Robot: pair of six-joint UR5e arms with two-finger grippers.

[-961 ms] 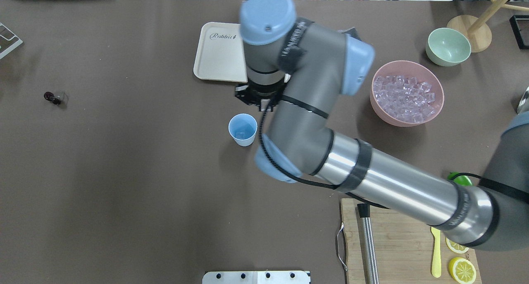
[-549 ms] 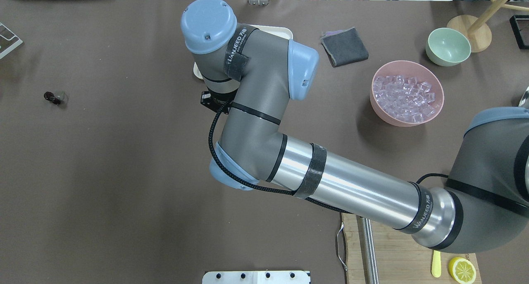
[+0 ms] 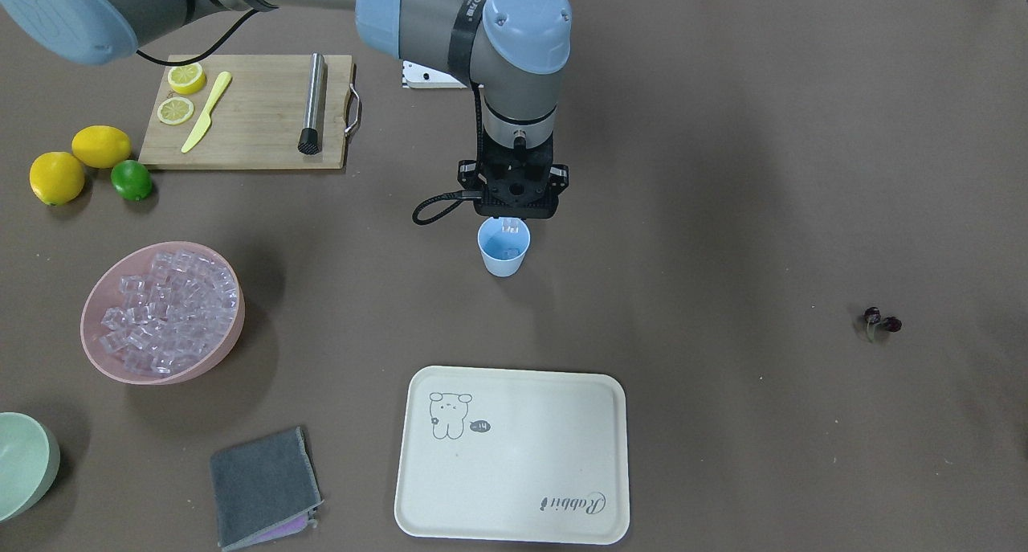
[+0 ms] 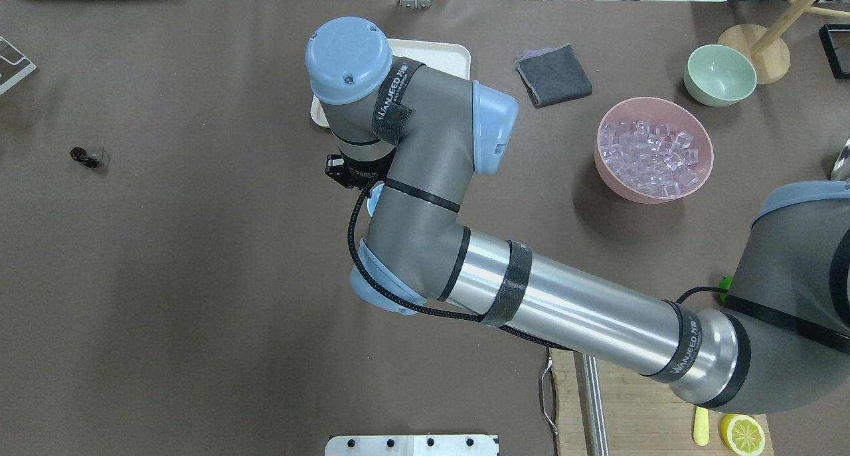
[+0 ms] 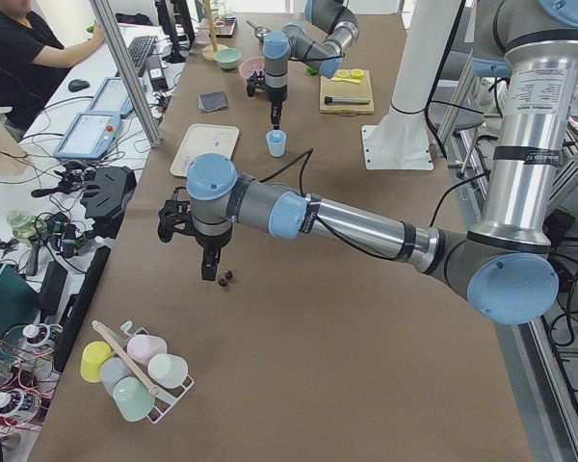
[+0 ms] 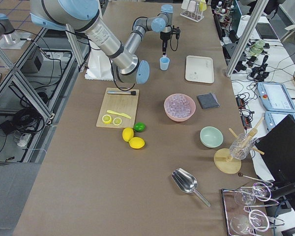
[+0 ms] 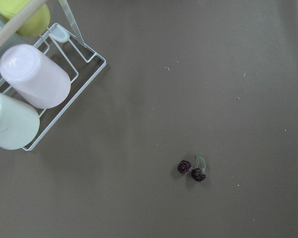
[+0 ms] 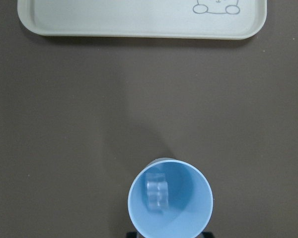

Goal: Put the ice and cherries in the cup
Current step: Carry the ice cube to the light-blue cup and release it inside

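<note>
The right gripper (image 3: pixel 509 222) hangs straight above the cup (image 3: pixel 503 259), an ice cube (image 8: pixel 157 192) within the cup's mouth; whether the gripper holds it cannot be told. The cherries (image 7: pixel 192 170) lie close together, beside the left gripper (image 5: pixel 209 272), likewise unreadable.

Overhead and front cameras face each other above the tabletop (image 4: pixel 166 277), sharing the cup (image 3: pixel 504 255); wrist cameras look straight down, close.

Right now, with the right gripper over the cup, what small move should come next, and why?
Probably lift the right gripper straight up, clear of the cup. The wrist view shows an ice cube within the cup's mouth, and the gripper hangs close over the rim, so moving sideways first could knock it.
</note>
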